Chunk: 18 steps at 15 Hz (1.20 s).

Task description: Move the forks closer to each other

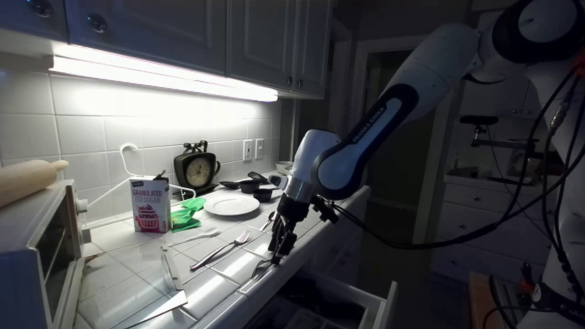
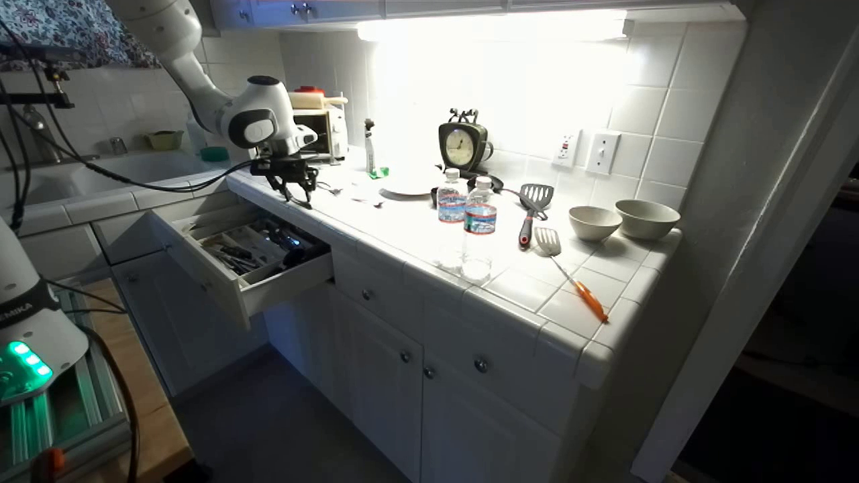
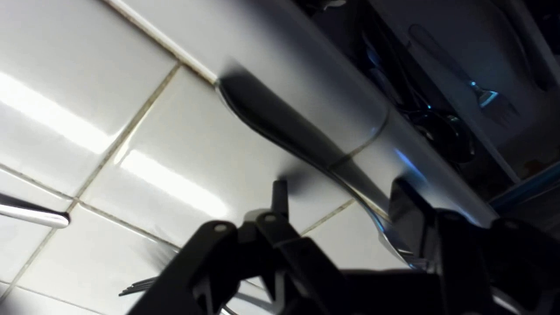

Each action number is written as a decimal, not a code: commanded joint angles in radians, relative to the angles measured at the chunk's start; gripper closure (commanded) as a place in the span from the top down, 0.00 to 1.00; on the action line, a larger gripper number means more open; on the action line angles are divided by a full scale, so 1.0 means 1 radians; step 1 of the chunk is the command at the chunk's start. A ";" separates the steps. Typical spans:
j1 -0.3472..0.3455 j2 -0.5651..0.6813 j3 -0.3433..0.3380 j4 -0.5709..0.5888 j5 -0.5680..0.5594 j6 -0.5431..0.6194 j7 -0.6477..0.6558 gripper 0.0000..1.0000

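Observation:
One silver fork [image 3: 302,155] lies along the counter's front edge, its handle running between my gripper's fingers in the wrist view. Its head is partly hidden beside the right finger; part of this fork [image 1: 261,268] shows below the gripper in an exterior view. My gripper [image 3: 339,186] is open and low over the counter, pointing down [image 1: 277,254] [image 2: 300,200]. A second fork [image 1: 221,249] lies farther back on the tiles; its tines [image 3: 138,286] show in the wrist view, the rest mostly behind the gripper. Another silver utensil [image 1: 268,221] lies nearer the plate; I cannot tell its kind.
An open drawer [image 2: 285,285] with cutlery is just below the counter edge; another fork [image 3: 485,97] lies in it. A white plate [image 1: 231,206], white plastic spoon [image 1: 201,235], sugar box [image 1: 151,205] and toaster oven [image 1: 50,246] stand around. Two bottles [image 2: 480,221] stand farther along.

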 commanded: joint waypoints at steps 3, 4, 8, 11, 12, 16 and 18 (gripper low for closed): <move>-0.014 0.020 0.015 0.000 -0.046 0.037 0.001 0.17; -0.011 0.019 0.012 -0.001 -0.049 0.039 0.010 0.11; 0.005 0.014 -0.017 0.004 -0.059 0.083 0.077 0.00; 0.003 0.015 -0.037 0.024 -0.080 0.107 0.111 0.01; 0.001 0.017 -0.041 0.033 -0.091 0.111 0.118 0.01; -0.039 0.021 0.004 0.067 -0.117 0.097 0.052 0.01; -0.034 0.008 -0.003 0.047 -0.117 0.097 0.084 0.04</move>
